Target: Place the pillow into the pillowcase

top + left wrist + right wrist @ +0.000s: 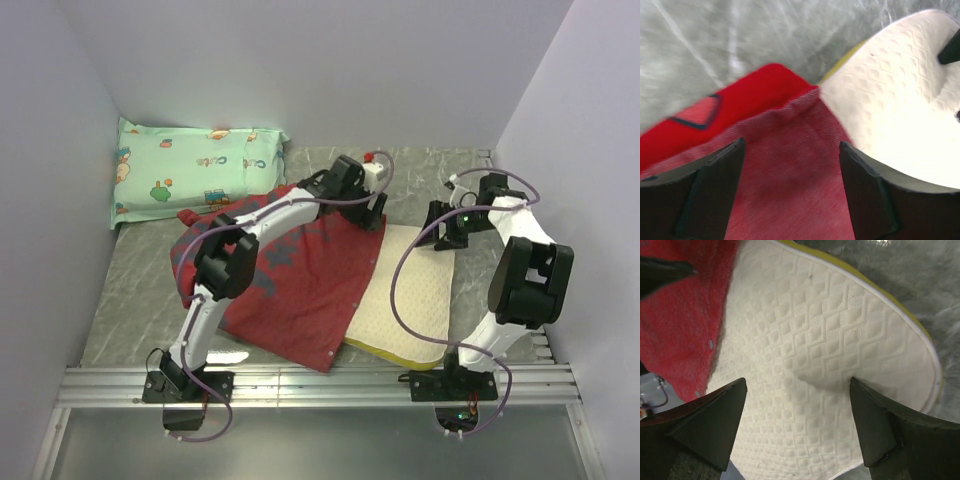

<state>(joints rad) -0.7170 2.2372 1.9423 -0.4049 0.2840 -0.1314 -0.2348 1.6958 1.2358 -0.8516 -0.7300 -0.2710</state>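
Red pillowcase (300,290) covers the cream pillow (425,300) along its left side

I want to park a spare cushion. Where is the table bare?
Bare: far strip between the green pillow and the right wall, and the near-left corner beside the pillowcase. Crowded: the middle, with pillow, left gripper and right gripper.

L arm (200,320) / R arm (490,335): white links, blk joints | cables (392,290) purple | pincer fingers (710,195) blk wedges
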